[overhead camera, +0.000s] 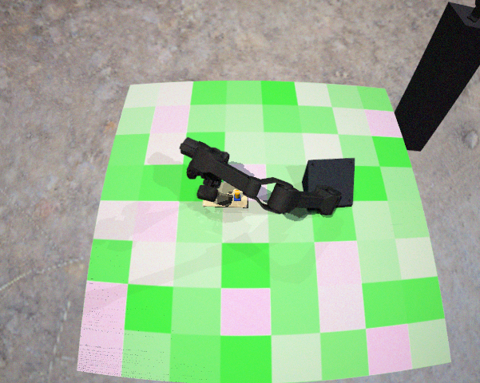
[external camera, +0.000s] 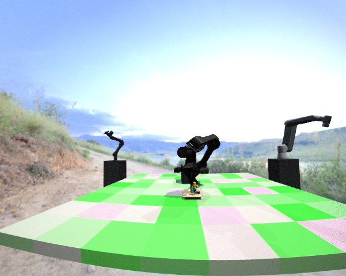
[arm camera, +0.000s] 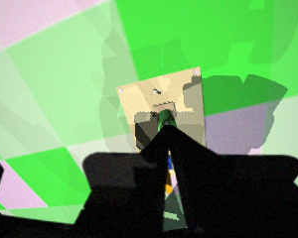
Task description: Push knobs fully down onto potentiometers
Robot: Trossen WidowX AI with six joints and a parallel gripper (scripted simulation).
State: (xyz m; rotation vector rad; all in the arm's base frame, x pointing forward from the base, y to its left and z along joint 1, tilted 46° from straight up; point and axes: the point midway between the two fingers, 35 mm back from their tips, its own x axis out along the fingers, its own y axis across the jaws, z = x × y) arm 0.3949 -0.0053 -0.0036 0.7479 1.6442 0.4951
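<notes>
The tan circuit board (overhead camera: 209,203) (external camera: 191,196) (arm camera: 134,94) stands on the table. A green knob (external camera: 191,188) (arm camera: 165,118) stands upright on it. An orange knob (overhead camera: 236,192) (external camera: 194,184) (arm camera: 169,189) stands over a blue potentiometer (overhead camera: 236,199) beside it; in the wrist view it shows only through the narrow gap behind the fingertips. My gripper (external camera: 192,182) (arm camera: 168,129) is shut with nothing between the fingers. It points down with its tips at the top of the green knob; I cannot tell whether they touch. How far down either knob sits is too small to tell.
My arm's dark base block (overhead camera: 331,181) stands on the checkered table (overhead camera: 245,263) (external camera: 182,237), right of the board in the top view. Two other arms stand on black pedestals (external camera: 114,173) (external camera: 284,173) beyond the table. A small metal part (arm camera: 156,91) sits near the board's far edge in the wrist view.
</notes>
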